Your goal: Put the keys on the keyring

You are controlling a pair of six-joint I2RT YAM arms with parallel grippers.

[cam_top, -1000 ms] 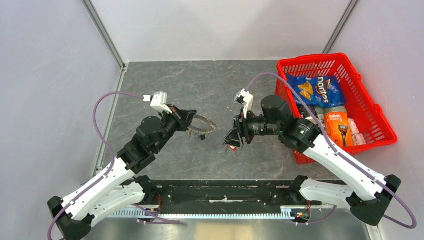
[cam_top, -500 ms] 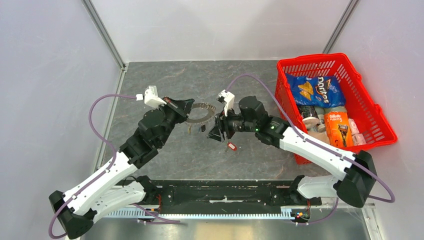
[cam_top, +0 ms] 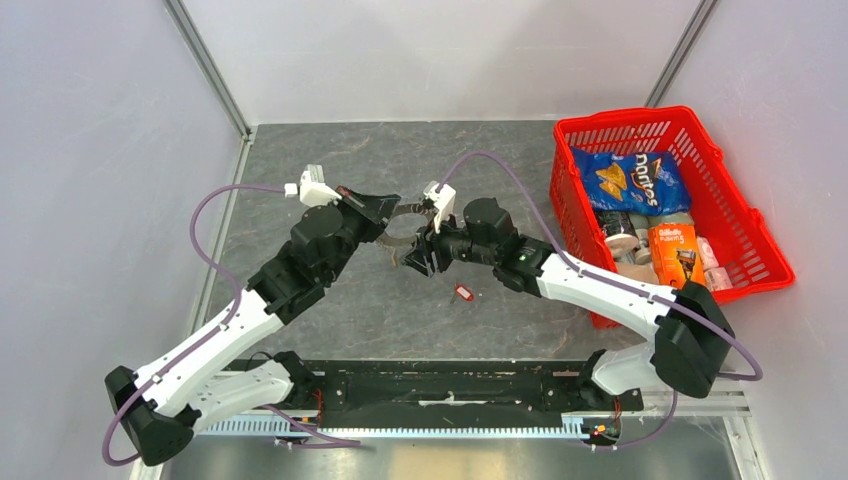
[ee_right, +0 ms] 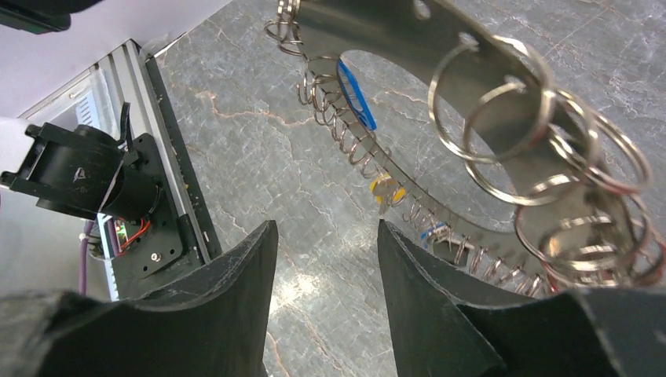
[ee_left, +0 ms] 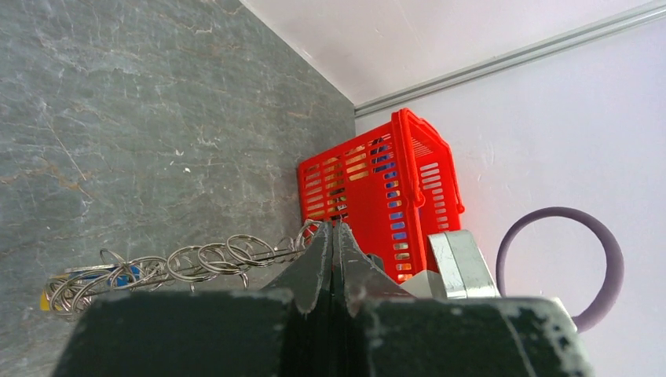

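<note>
Overhead view: the left gripper is closed on the rim of the keyring and holds it above the table. The right gripper is at the ring's near side. A key with a red tag lies alone on the table, near the right arm.

Left wrist view: the left gripper has its jaws pressed together. A row of split rings runs to their left, and a red basket stands beyond.

Right wrist view: the right gripper has its jaws apart, with nothing between them. The keyring hangs tilted ahead, carrying a blue tag and a yellow tag.
</note>
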